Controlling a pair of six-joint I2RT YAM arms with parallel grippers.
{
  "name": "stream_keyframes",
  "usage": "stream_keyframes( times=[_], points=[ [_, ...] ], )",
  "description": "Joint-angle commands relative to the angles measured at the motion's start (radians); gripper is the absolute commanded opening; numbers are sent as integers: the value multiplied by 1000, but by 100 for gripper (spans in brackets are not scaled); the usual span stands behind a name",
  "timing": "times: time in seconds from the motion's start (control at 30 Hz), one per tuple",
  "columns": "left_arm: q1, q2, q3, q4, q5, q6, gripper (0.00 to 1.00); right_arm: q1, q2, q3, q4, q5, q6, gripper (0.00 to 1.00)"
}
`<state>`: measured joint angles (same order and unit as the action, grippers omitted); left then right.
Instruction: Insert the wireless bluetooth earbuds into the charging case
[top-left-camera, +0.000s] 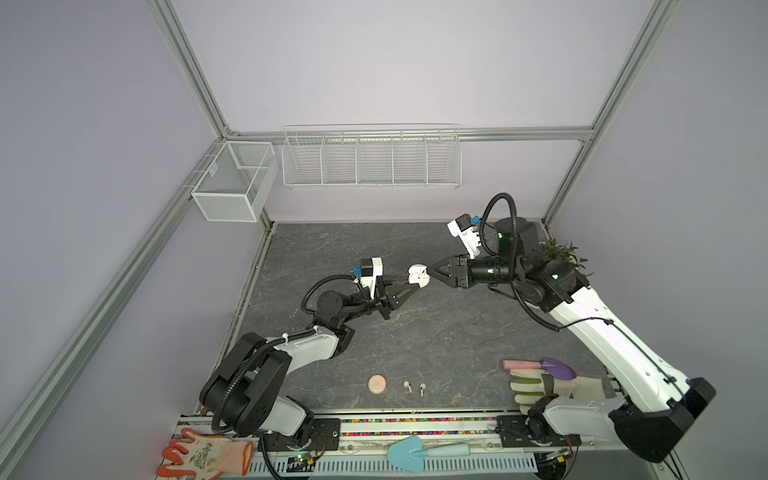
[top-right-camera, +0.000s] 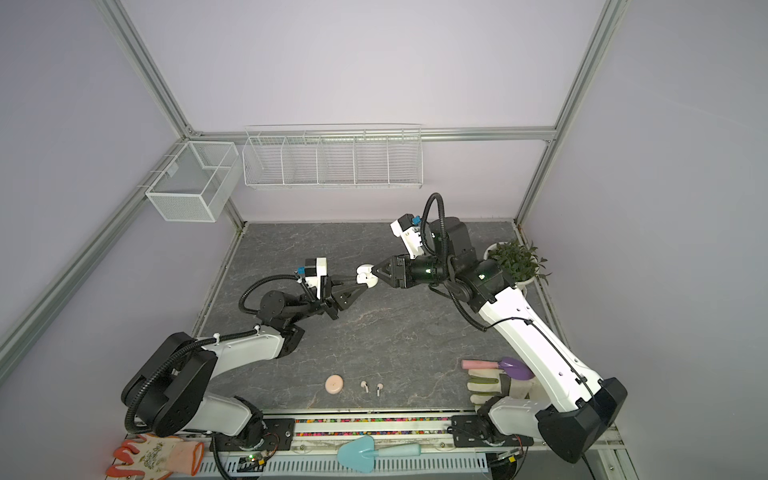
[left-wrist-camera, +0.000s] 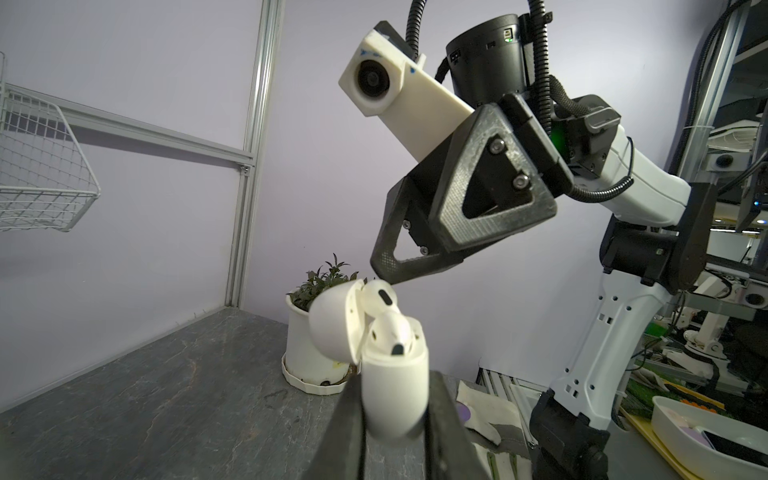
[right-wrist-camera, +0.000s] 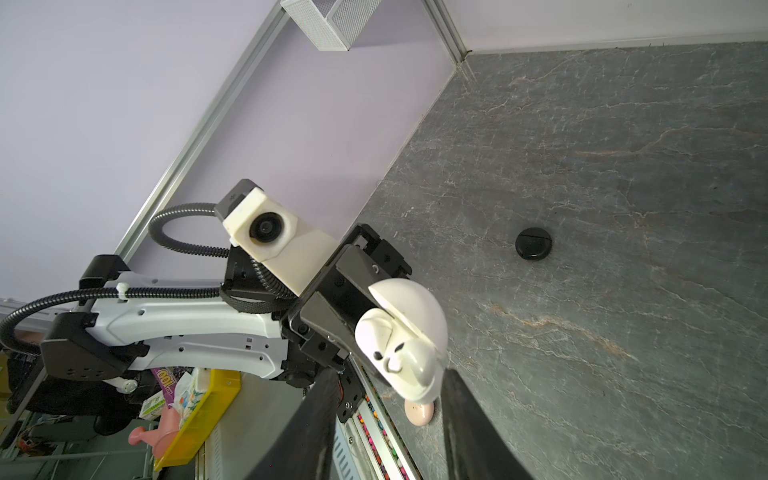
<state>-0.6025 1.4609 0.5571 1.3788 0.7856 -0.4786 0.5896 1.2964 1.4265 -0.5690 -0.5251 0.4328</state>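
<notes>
My left gripper (left-wrist-camera: 395, 419) is shut on a white charging case (left-wrist-camera: 394, 390) and holds it above the middle of the table, in both top views (top-left-camera: 417, 277) (top-right-camera: 366, 277). Its lid (left-wrist-camera: 332, 324) is open. Two white earbuds (left-wrist-camera: 392, 332) sit in it, and one (left-wrist-camera: 380, 296) stands higher, against the lid. My right gripper (top-left-camera: 432, 272) (right-wrist-camera: 390, 376) is open, its fingers either side of the case top (right-wrist-camera: 399, 353), and one fingertip (left-wrist-camera: 380, 266) is just above the higher earbud. Two pale pink earbuds (top-left-camera: 407, 386) (top-left-camera: 422, 389) lie near the front edge.
A round pink case (top-left-camera: 377, 384) lies left of the pink earbuds, and a black round case (right-wrist-camera: 533, 244) sits on the table. A potted plant (top-right-camera: 517, 259) stands at the right. A glove (top-left-camera: 536, 384) and purple trowel (top-left-camera: 557, 368) lie front right. Wire baskets (top-left-camera: 370, 160) hang on the back wall.
</notes>
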Motion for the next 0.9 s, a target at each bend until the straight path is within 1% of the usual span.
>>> stream_keyframes(
  times=[0.0, 0.17, 0.37, 0.87],
  points=[
    [-7, 4, -2, 39, 27, 42, 0, -4, 24, 7, -20, -24, -29, 44],
    [-7, 1, -5, 39, 32, 42, 0, -2, 42, 25, -13, -53, -31, 40],
    [-6, 0, -5, 38, 32, 38, 0, 5, 37, 23, -11, -57, -29, 35],
    [-6, -6, -6, 38, 40, 15, 0, 34, 21, 18, -1, -53, -14, 29]
  ],
)
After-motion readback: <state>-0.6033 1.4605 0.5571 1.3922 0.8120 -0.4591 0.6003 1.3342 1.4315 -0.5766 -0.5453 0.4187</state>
